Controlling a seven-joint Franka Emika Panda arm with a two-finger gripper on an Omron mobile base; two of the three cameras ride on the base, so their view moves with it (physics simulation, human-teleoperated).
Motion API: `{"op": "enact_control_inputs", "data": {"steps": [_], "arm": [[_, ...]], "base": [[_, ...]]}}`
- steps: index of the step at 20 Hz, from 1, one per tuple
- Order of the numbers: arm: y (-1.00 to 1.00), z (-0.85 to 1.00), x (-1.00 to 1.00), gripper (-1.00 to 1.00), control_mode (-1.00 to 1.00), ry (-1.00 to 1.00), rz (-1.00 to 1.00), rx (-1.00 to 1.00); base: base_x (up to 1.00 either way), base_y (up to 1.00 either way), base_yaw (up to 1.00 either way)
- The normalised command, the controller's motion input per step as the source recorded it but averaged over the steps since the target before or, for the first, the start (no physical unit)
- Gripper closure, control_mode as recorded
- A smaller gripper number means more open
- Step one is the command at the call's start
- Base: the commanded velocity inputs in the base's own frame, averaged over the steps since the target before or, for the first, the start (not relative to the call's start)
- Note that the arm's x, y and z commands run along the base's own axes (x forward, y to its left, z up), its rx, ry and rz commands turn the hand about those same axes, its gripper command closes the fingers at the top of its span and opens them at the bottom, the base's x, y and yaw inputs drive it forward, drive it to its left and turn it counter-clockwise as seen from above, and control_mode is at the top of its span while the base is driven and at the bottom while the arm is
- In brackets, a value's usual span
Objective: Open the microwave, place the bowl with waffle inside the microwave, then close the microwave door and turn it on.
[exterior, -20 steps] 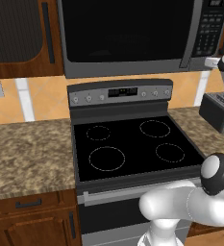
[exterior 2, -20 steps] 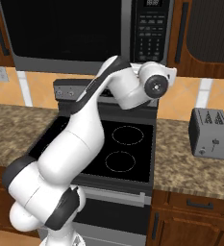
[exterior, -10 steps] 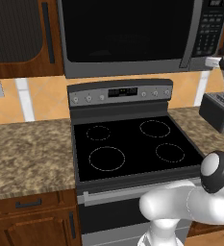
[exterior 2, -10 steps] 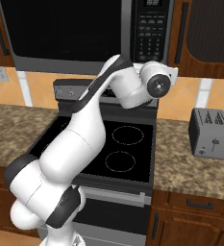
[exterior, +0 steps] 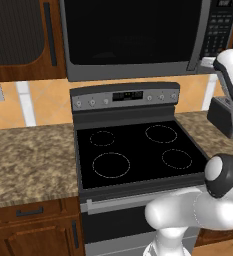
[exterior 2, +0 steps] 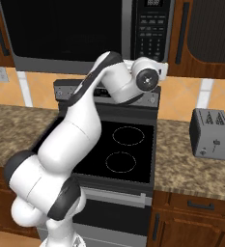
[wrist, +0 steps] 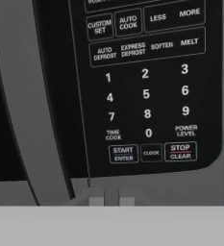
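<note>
White-cased two-finger gripper [exterior: 209,62] is raised against the lower right corner of the wide dark grey and black microwave [exterior: 138,40]; whether its jaws are apart or together cannot be told, and nothing can be seen in its hold. Straight ahead of it in the hand view is the black button panel with white lettering [wrist: 147,91], the START button [wrist: 123,153] just above the fingertips. To its left is the long grey vertical handle bar [wrist: 22,96], then the black glass microwave door [exterior 2: 65,29], which sits shut. By my judgement only the switching-on is left, though the dark glass hides any bowl. The microwave faces the robot, its long axis level along the wall; the handle's runs upright. Below the gripper lies the black glass stove top [exterior: 138,150]
</note>
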Motion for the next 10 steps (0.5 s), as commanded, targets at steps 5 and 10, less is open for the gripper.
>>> {"op": "enact_control_inputs", "data": {"steps": [5, 10], "arm": [[-0.06, 0.00, 0.10, 1.00, -1.00, 0.00, 0.00, 0.00], [-0.01, 0.06, 0.15, 1.00, -1.00, 0.00, 0.00, 0.00]], "base": [[0.00, 0.00, 0.00], [0.00, 0.00, 0.00]]}}
